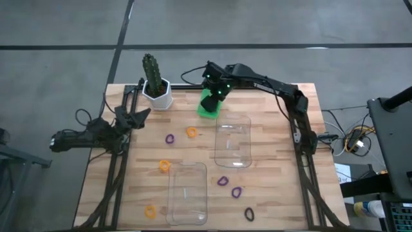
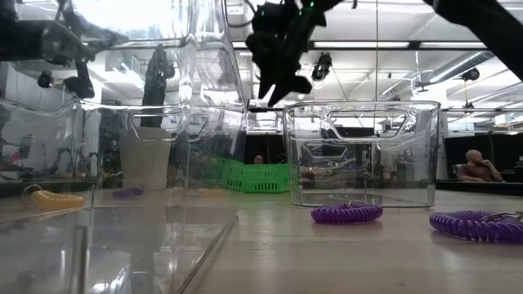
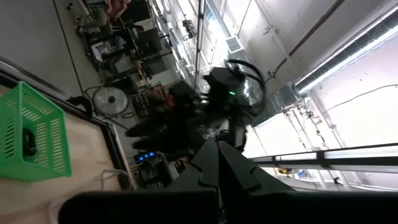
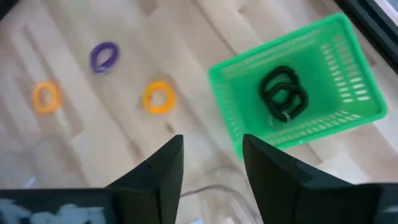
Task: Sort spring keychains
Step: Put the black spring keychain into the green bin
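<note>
Keychains mid-sort on a wooden table

Right gripper (image 4: 211,165) hangs over the green bin (image 1: 209,105) near the far edge, fingers spread and empty, apparently having let go. Two black keychains (image 4: 283,93) lie inside. Orange keychains (image 1: 191,132) and purple keychains (image 1: 223,181) lie loose around two clear trays (image 1: 233,140). Left gripper (image 1: 143,115) waits shut at the left edge.

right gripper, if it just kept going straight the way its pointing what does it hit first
Most likely the bare wooden table beside the green bin. The open right gripper points down with the bin's near corner just off its line, so it might clip that rim; depth is unclear.
</note>
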`<state>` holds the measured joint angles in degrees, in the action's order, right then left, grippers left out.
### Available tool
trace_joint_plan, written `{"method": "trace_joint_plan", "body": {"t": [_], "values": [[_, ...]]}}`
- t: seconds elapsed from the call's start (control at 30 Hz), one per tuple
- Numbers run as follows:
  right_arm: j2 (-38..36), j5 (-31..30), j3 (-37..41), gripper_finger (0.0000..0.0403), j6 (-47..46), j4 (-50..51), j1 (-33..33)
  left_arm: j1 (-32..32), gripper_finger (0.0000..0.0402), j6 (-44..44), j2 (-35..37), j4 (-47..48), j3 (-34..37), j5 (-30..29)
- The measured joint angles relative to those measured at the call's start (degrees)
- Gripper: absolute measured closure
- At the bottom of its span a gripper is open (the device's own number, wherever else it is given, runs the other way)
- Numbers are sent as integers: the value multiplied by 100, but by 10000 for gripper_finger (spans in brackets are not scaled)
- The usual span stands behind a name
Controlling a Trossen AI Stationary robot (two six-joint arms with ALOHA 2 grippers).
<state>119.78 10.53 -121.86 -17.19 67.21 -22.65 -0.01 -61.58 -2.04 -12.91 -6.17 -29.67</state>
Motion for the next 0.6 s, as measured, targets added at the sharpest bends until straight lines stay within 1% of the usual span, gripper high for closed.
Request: {"method": "trace_joint_plan", "body": {"t": [0.17,0.33,0.43,0.6], "values": [[-396,-1,28,256,28,112,406,0,401,1,0,49,0,2],[-873,-12,53,264,74,657,907,0,401,12,0,58,0,2],[-1181,-30,180,269,-211,866,1268,0,401,36,0,100,0,2],[-1729,-330,578,276,-786,932,1968,0,401,33,0,153,0,2]]}}
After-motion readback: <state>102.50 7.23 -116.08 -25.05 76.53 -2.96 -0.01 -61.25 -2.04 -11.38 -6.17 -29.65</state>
